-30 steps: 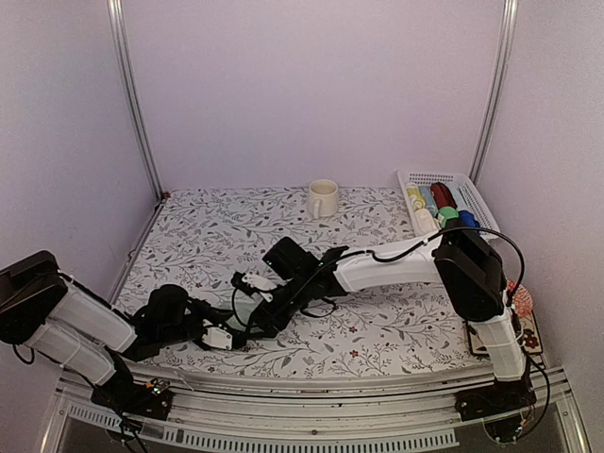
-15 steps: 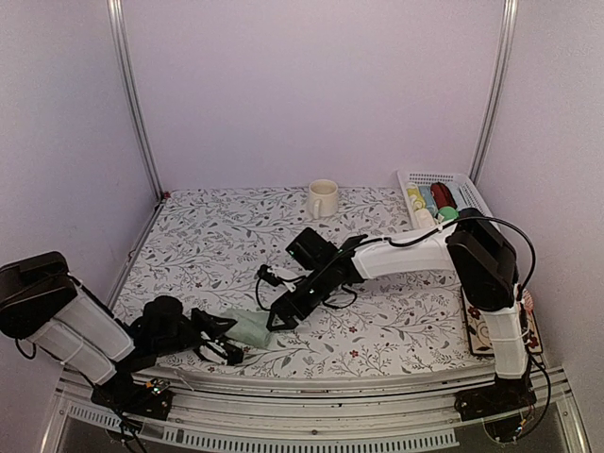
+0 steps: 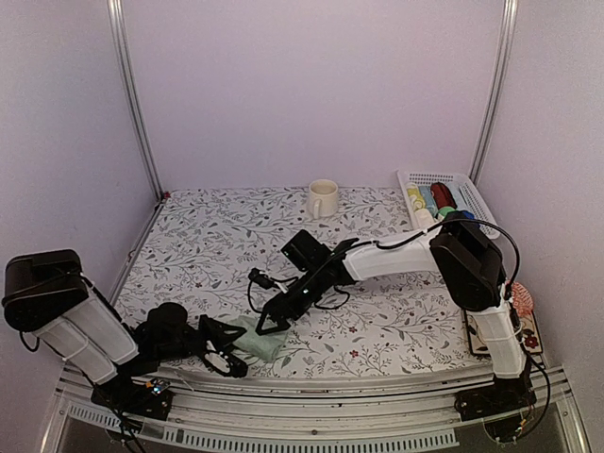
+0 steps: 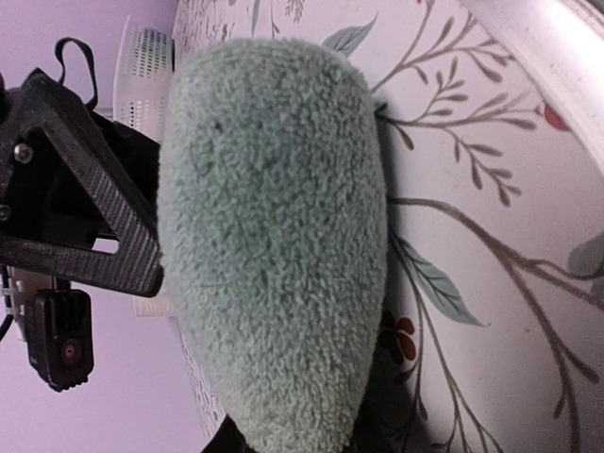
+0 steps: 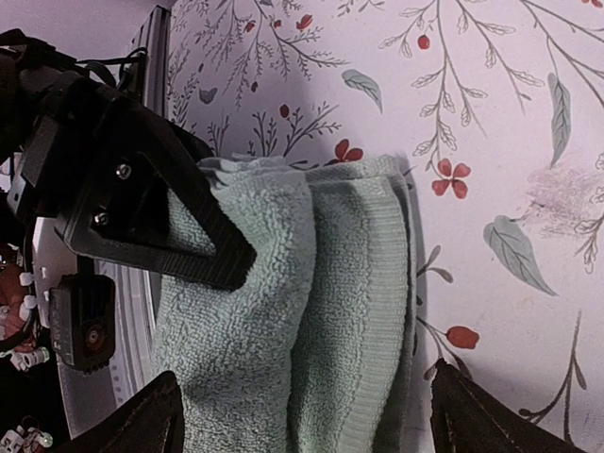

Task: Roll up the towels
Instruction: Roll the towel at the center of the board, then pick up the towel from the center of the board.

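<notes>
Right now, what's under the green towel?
Only the floral table cover shows around the green towel, which lies bunched on it near the front edge. Its underside is covered, so anything beneath it, including any part of the left gripper clamping it, cannot be seen.

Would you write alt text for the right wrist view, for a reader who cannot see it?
A folded sage-green towel lies on a floral tablecloth, between the fingertips of the open right gripper at the bottom corners. A black finger of the left gripper overlaps the towel's left side.
</notes>
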`<state>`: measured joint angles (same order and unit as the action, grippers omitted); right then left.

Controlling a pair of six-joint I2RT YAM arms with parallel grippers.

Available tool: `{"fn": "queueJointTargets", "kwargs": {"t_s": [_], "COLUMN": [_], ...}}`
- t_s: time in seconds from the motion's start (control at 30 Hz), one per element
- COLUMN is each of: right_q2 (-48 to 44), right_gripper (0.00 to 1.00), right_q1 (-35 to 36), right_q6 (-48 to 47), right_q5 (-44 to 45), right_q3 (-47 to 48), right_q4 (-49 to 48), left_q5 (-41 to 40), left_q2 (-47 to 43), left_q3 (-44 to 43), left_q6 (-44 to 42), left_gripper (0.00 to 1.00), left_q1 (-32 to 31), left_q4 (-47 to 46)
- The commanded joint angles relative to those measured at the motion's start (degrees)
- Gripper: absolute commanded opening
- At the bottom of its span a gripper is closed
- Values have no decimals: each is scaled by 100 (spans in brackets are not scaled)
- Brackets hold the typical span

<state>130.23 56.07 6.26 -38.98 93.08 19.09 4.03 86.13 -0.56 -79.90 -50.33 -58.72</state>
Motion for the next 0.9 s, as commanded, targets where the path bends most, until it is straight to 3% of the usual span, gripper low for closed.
{"fn": "queueJointTargets", "kwargs": {"t_s": [0.0, 0.33, 0.5, 0.67, 0.87], "right_q2": [-14, -157, 28, 188, 380], "right_gripper": [90, 88, 87, 84, 82], "right_q1": [-16, 148, 241, 287, 368], "right_q6": [178, 365, 289, 118, -32], "right_q5": [-672, -995, -843, -643, -518], "right_q3": [-351, -472, -92, 208, 623], "right_q4": [-357, -541, -186, 155, 515], "left_q5": [-195, -300, -152, 319, 472], "left_q2": [386, 624, 86, -789, -1125], "left_q3": [383, 302, 75, -291, -429], "left_q6": [-152, 12, 251, 655, 789], "left_gripper": [2, 1, 2, 4, 5], "left_q1": [-96, -92, -99, -39, -6], "left_q4": [-728, -777, 317, 2030, 2473]}}
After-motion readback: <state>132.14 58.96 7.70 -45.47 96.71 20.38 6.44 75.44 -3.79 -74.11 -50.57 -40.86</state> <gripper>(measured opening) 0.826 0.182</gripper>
